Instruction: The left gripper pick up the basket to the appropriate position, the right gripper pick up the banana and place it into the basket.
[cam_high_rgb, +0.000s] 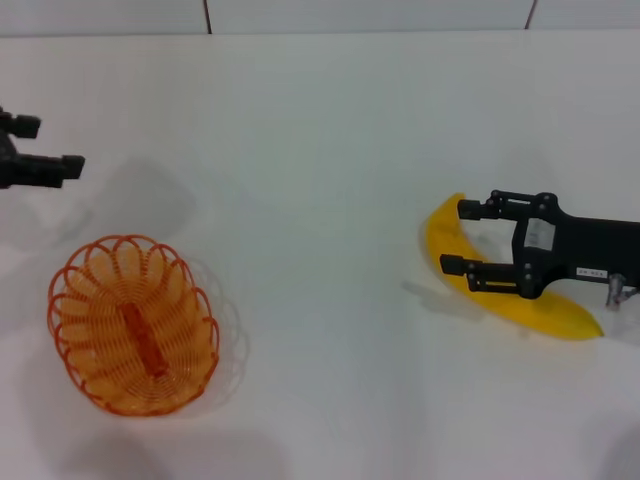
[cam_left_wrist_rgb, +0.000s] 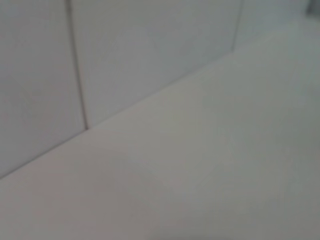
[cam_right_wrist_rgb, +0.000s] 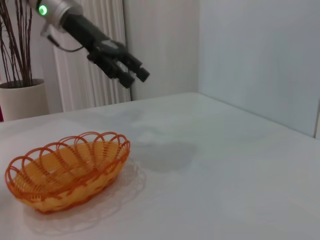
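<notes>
The orange wire basket (cam_high_rgb: 133, 325) stands upright on the white table at the front left; it also shows in the right wrist view (cam_right_wrist_rgb: 67, 170). Its inside holds nothing. My left gripper (cam_high_rgb: 52, 147) hangs open in the air beyond the basket, at the far left edge, apart from it; the right wrist view shows the left gripper (cam_right_wrist_rgb: 134, 77) raised well above the table. The yellow banana (cam_high_rgb: 555, 312) lies on the table at the right. My right gripper (cam_high_rgb: 456, 238) is open directly over the banana, its fingers spread either side of the upper part.
The left wrist view shows only the bare table (cam_left_wrist_rgb: 210, 165) and wall panels (cam_left_wrist_rgb: 125, 55). A potted plant with bare twigs (cam_right_wrist_rgb: 20, 97) stands past the table's far-left side. The wall runs along the table's back edge.
</notes>
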